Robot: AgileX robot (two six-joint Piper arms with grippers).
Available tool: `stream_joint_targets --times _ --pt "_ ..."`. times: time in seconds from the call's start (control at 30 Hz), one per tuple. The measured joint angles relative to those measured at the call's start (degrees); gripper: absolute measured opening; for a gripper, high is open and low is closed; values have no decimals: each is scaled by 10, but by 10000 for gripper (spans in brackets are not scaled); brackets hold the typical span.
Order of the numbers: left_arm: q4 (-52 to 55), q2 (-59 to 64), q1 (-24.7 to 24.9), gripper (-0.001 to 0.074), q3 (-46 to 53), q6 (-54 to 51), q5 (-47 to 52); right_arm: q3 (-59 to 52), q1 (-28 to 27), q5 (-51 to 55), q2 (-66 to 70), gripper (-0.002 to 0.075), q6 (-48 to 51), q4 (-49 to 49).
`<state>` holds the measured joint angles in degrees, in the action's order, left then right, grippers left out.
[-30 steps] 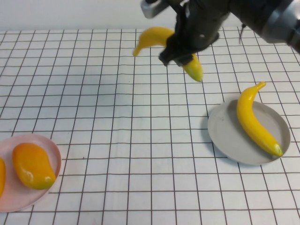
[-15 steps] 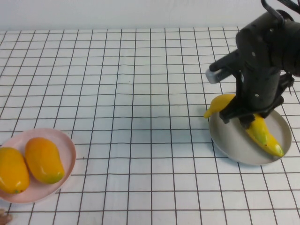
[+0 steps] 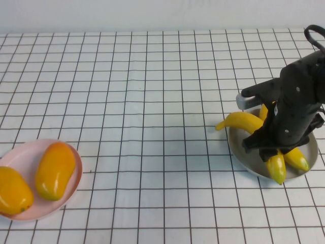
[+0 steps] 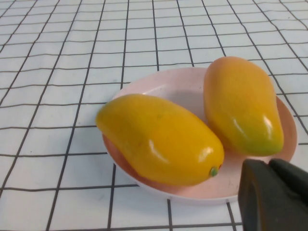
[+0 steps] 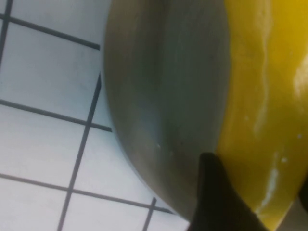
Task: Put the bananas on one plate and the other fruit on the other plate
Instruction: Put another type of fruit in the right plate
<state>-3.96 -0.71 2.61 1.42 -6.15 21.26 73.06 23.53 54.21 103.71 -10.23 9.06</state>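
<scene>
White gridded tabletop (image 3: 152, 101): beneath my right gripper (image 3: 274, 150), clamped on one of two slim yellow bananas (image 3: 238, 121) upon the grey plate (image 3: 238, 147); my left gripper (image 4: 274, 192), shut and empty, hovers beside the mangoes (image 4: 159, 137) on the pink plate (image 4: 159, 86).

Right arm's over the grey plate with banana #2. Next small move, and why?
Probably open the right tool and lift straight up. Its banana lies low across the grey plate beside the other banana. Both mangoes sit on the pink plate by the left tool.
</scene>
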Motion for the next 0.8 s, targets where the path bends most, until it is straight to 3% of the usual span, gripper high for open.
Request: stream_joint_targets --times 0.2,0.33,0.43,0.53,0.67,0.8 --pt "0 0 0 -4 0 0 0 -1 -5 -3 0 318 0 -5" --pt "0 0 0 -4 0 0 0 -8 -5 -7 13 441 -3 -5" --pt "0 0 0 -4 0 0 0 -10 -5 -2 17 449 -17 -2" --pt "0 0 0 -4 0 0 0 -12 -5 -2 -2 349 -21 2" --pt "0 0 0 -4 0 0 0 -18 -5 -40 -78 100 -22 0" --pt "0 0 0 -4 0 0 0 -54 -4 -113 -187 10 -22 -4"
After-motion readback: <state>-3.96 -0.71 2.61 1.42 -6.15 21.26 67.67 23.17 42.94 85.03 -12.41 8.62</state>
